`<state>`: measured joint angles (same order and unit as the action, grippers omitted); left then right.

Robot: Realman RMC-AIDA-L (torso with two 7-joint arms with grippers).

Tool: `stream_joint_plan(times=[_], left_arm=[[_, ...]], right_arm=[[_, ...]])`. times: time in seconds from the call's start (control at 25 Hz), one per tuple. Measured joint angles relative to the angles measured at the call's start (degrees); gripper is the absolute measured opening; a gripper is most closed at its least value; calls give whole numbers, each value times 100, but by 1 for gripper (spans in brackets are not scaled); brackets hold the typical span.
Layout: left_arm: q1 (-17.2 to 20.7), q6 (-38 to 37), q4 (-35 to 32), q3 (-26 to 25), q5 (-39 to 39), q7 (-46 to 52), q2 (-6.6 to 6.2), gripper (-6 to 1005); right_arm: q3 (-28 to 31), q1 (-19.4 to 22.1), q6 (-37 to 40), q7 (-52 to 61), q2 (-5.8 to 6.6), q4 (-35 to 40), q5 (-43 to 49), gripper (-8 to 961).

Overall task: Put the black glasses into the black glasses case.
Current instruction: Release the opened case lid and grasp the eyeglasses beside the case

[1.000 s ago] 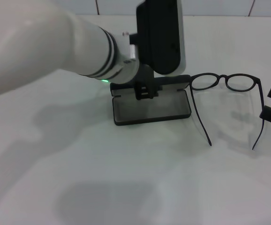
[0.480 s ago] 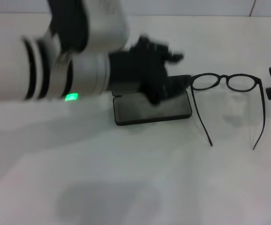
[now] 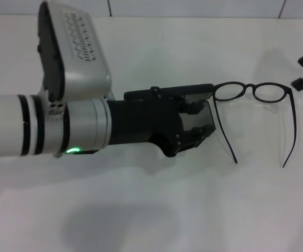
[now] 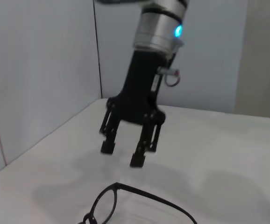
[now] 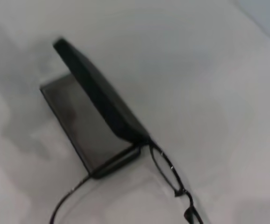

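I have the left end effector point(image 3: 193, 123) stretched across from the left, well above the black glasses case point(image 3: 204, 107). Its dark fingers point(image 3: 196, 137) are spread, released, with nothing between them, and they cover most of the case's tray in the head view. The silver forearm behind it shows a green light point(image 3: 74, 150) on its near side.

The right end effector point(image 4: 125, 154) hangs at the far right, above the counter point(image 3: 157, 210), just beyond the right lens. In the left wrist view its two fingers point(image 4: 138, 157) stand apart and point down, gripping nothing, with a blue light point(image 4: 178, 31) glowing on the wrist above.

The case sits open on the counter, roughly centre. In the right wrist view its lid point(image 5: 97, 93) stands up along the far edge and the grey-lined tray point(image 5: 86, 128) lies flat in front of it, holding nothing that I can see.

The black glasses point(image 3: 256, 92) lie on the counter just to the right of the case, outside it. The left lens rim sits right against the case's far right corner; I cannot tell whether they touch. The frame front faces the far side, and both temple arms point(image 3: 226, 136) are unfolded, running toward the near edge. Neither end effector touches the glasses.
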<state>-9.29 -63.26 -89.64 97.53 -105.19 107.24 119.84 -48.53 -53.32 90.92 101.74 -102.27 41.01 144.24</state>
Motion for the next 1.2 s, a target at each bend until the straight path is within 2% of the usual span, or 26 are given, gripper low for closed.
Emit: stream_joint_plan(times=[0.16, 0.48, 0.6, 0.68, 0.8, 1.04, 1.2], left_arm=[[29, -52, 74, 32, 21, -114, 2, 421], [-115, -86, 334, 15, 75, -192, 11, 414], [-152, -71, 417, 32, 134, -232, 13, 411], [-163, -61, 461, 29, 153, -241, 13, 409], [-178, -54, 534, 9, 241, -243, 11, 407], [-188, -53, 636, -8, 343, -245, 12, 402], [-190, -46, 679, -15, 354, -247, 9, 398]], right_arm=[[-621, -284, -408, 51, -159, -228, 143, 753], [-1734, -387, -1128, 0, -667, -169, 327, 684], [-1889, -422, -1436, -14, -882, -120, 732, 687], [-1894, -461, -1508, -32, -955, -81, 889, 688], [-1890, -542, -1457, -45, -984, -14, 912, 686], [-1858, -539, -1513, -228, -960, 33, 869, 666], [-1841, -446, -1682, -492, -1092, 58, 859, 645]])
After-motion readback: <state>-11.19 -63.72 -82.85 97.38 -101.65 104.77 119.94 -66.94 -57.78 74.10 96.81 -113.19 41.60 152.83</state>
